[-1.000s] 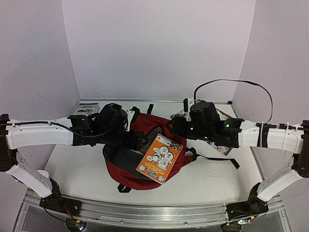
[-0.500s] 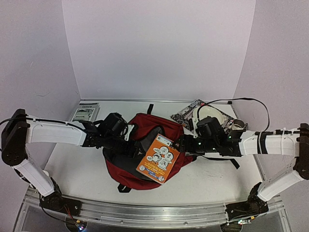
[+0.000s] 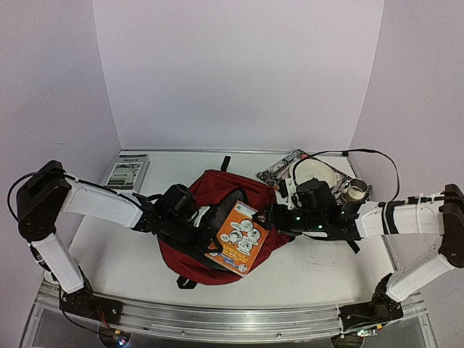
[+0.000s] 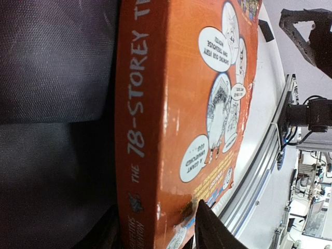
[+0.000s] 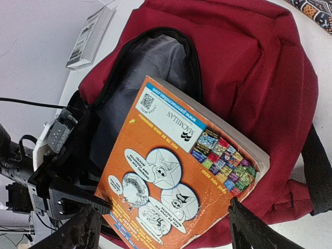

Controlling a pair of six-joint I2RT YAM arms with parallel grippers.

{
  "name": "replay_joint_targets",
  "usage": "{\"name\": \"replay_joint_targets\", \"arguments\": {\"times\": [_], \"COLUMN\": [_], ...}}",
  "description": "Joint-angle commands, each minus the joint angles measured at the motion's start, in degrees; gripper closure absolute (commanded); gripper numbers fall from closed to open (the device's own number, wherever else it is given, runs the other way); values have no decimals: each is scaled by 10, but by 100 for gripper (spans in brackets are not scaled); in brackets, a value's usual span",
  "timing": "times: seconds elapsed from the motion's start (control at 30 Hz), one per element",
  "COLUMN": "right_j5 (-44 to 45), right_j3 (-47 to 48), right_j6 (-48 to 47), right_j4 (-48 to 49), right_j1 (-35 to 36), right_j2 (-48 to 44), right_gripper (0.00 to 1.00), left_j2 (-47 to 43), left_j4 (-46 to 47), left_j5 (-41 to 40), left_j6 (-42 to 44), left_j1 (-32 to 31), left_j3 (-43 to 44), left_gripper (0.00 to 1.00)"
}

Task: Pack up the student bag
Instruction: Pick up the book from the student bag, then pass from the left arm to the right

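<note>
The left arm has sunk lower and reached inward since a moment ago, closing on the orange book from one side. On the left, the arm stretches out low, its forearm sloping down toward the middle. The left hand sits at the book's spine edge, in the open mouth of the student bag. Its fingers flank the spine, but I cannot tell whether they pinch it. The bag lies flat at the centre of the tabletop, unzipped with grey lining showing. The book rests aslant over that opening rather than inside it, probably ready to be slid down. On the right, the arm lies low and nearly level, and the right hand is by the book's far edge, fingers spread wide and gripping nothing.
</note>
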Motion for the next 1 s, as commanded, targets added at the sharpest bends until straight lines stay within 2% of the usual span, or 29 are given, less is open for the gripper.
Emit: {"name": "replay_joint_targets", "arguments": {"times": [0.0,0.07,0.13,0.37,0.57,0.7,0.97], "right_j5": [-13,-15,-14,-12,-28,-62,-160], "right_j3": [-10,-11,-13,-14,-6,4,27], "right_j6": [-9,-14,-18,-21,-27,-24,5], "right_j4": [35,35,35,34,36,54,158], "right_j1": [-2,-2,-2,-2,-10,-15,-30], "right_j2": [1,-1,-6,-10,-16,-9,18], "right_gripper": [14,14,13,11,3,2,2], "left_j2": [0,-4,-14,-109,-203,-255,-280], "left_j4": [60,63,65,65,64,62,97], "left_j5": [41,42,42,15,2,-18,17], "left_j6": [2,3,2,-12,-16,-20,-37], "left_j1": [0,0,0,4,7,19,53], "left_j3": [-1,-3,-7,-26,-26,-23,-15], "left_gripper": [63,76,84,100,100,100,100]}}
